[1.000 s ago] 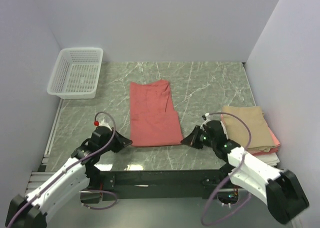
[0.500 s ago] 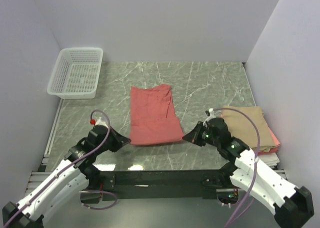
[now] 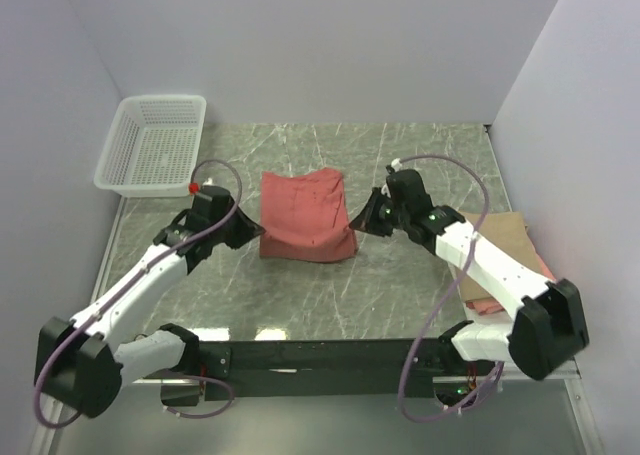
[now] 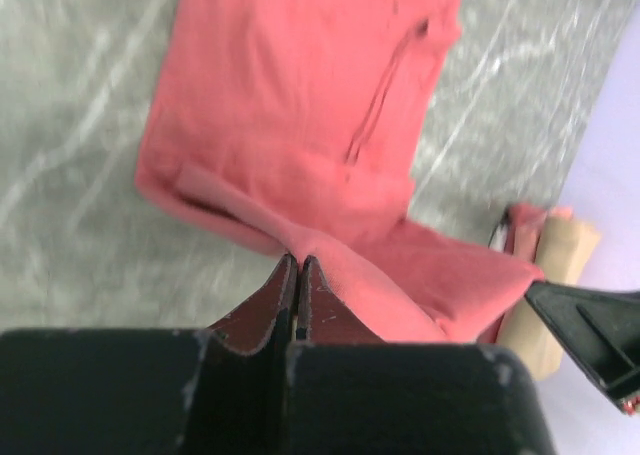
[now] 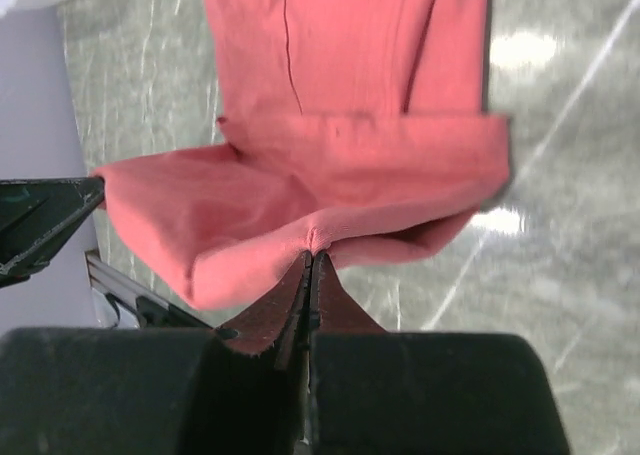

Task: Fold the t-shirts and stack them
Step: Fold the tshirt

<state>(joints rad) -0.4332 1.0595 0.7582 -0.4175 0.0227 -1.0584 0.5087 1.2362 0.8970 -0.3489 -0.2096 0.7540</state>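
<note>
L gripper (image 4: 297,265): jaws pinched tight on the near-left corner of the salmon-red shirt (image 3: 305,220), cloth drawn to a point between the tips. R gripper (image 5: 312,260) is the same, clamped on the near-right corner, w/ the hem sagging in a shallow swag between the two.

What's changed: a sec ago both grippers sat low at the near hem and the shirt lay flat at full length. Now we've carried that hem up and away from the bases — from above the shirt reads much shorter, and its near end is lifted and only starting to fold toward the far half. So the lengthwise half-fold is under way, prob. still short of the midpoint. The hem isn't laid down yet, and we judge it has to travel on toward the far edge before release. The shirt sits mid-table (image 3: 420,165), far end flat on the marble, near end held off it.

Pose: both arms reach well fwd from their bases. L arm runs diagonally up and right, R arm diagonally up and left, and the grippers face each other across the shirt at about the same height. R arm's forearm passes over the folded stack at the right edge — tan shirt (image 3: 512,233) on top, a pink edge under it. The stack is well apart from the shirt in hand. Basket (image 3: 155,145) sits far-left.
</note>
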